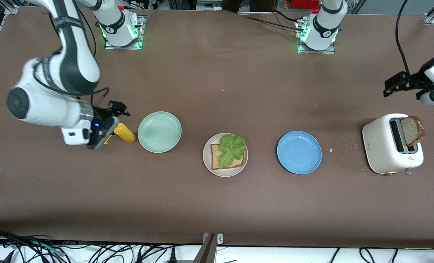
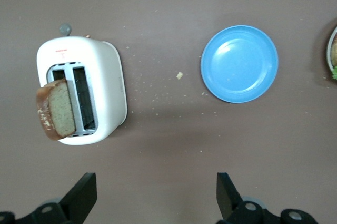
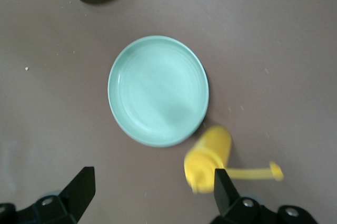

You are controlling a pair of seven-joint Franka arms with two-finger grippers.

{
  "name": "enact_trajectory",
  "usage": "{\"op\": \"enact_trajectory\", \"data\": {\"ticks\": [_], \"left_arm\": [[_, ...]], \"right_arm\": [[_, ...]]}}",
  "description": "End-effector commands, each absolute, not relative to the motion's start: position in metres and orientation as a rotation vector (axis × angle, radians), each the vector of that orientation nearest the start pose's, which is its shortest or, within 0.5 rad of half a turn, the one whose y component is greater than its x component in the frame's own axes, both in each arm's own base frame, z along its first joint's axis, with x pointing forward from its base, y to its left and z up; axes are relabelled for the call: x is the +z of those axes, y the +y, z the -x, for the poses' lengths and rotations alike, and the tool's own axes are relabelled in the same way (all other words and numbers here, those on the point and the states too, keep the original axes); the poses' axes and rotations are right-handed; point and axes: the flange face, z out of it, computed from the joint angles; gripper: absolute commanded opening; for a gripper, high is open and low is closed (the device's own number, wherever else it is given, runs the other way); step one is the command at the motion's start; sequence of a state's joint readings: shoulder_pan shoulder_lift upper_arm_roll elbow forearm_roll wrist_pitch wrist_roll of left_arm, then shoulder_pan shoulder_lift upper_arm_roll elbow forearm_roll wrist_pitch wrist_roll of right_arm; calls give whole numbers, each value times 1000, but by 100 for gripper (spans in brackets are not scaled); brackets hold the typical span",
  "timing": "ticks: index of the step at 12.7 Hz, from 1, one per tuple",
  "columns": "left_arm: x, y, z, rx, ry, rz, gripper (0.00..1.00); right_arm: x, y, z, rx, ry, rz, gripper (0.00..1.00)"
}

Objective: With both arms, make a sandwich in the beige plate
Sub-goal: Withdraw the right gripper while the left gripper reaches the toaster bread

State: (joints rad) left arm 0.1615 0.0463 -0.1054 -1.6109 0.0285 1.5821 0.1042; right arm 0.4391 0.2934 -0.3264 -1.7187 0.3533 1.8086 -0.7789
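Brown table (image 1: pixel 217 204), lettuce (image 1: pixel 232 148) on bread slice (image 1: pixel 217 160), beige plate (image 1: pixel 206 160)

A mint-green plate (image 3: pixel 158 90) was seen beside a yellow bottle (image 3: pixel 209 157), between spread right gripper (image 3: pixel 152 195) fingers (image 3: pixel 79 188).

1. The toaster (image 1: pixel 387 146) has a red warning triangle with small print under it on its side, print too tiny to read.
2. There's red lettering on the toaster's top in the left wrist view, unreadable too.

table (image 1: pixel 217 204): brown, matte | cables (image 1: pixel 56 252): along near edge
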Motion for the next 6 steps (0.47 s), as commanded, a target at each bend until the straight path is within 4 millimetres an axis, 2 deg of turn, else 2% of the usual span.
{"op": "enact_trajectory", "data": {"ticks": [1, 2, 4, 6], "left_arm": [[555, 83, -589, 180, -17, 3113, 100], [540, 95, -595, 208, -48, 3106, 100], [521, 137, -606, 123, -92, 3040, 100], [494, 163, -617, 100, -93, 3021, 100]], "right_arm": [[453, 89, -590, 159, -1002, 2740, 100], [470, 84, -585, 169, -959, 2770, 100], [500, 74, -580, 193, -850, 2851, 100], [528, 67, -579, 204, -692, 2952, 100]]}}
